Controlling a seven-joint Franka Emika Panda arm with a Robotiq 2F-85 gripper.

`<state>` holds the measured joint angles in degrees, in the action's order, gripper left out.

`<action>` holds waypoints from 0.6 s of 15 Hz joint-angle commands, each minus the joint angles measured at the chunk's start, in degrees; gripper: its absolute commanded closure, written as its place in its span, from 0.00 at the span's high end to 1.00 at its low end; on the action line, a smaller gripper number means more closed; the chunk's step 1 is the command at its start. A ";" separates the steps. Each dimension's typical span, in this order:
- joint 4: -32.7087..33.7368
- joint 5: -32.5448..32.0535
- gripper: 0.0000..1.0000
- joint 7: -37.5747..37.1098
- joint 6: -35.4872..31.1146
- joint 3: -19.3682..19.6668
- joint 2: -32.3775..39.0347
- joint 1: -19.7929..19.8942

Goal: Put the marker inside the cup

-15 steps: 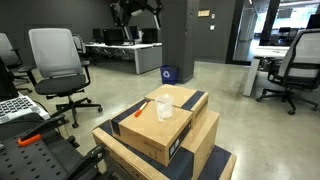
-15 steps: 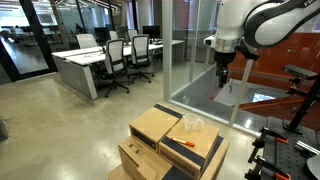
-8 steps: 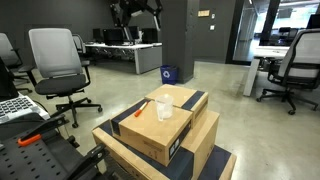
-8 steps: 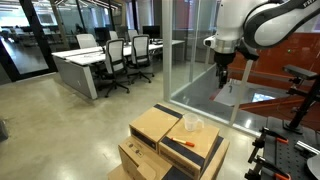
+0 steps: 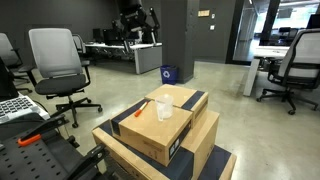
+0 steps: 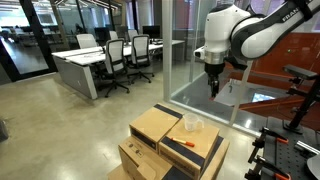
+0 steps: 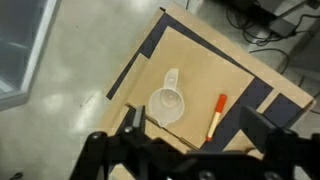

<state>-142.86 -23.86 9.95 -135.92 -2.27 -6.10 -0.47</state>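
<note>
Wrist view: thin red-orange marker (image 7: 216, 114) lies beside clear cup (image 7: 167, 105).

Wrist view's lower edge crops the pincer (image 7: 190, 140) (dark, blurred).

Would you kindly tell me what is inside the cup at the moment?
Nothing shows inside the cup; the marker lies beside it on the cardboard box. From above, nothing of its interior is covered.

Concrete floor (image 5: 130, 88), office chairs (image 5: 55, 55), glass partitions (image 6: 186, 50)
</note>
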 commanded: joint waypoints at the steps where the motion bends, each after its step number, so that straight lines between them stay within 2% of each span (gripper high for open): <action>1: 2.73 -0.69 1.00 -0.37 -0.23 -0.20 3.51 -0.61; 7: 5.04 -1.88 1.00 -0.71 -3.80 -0.13 9.06 -0.96; 8: 3.32 -0.44 1.00 0.05 -2.49 -0.04 6.57 -0.94; 9: 3.79 -0.53 1.00 0.07 -3.06 -0.02 7.53 -0.97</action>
<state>-139.12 -24.49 9.92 -139.12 -2.58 1.50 -1.12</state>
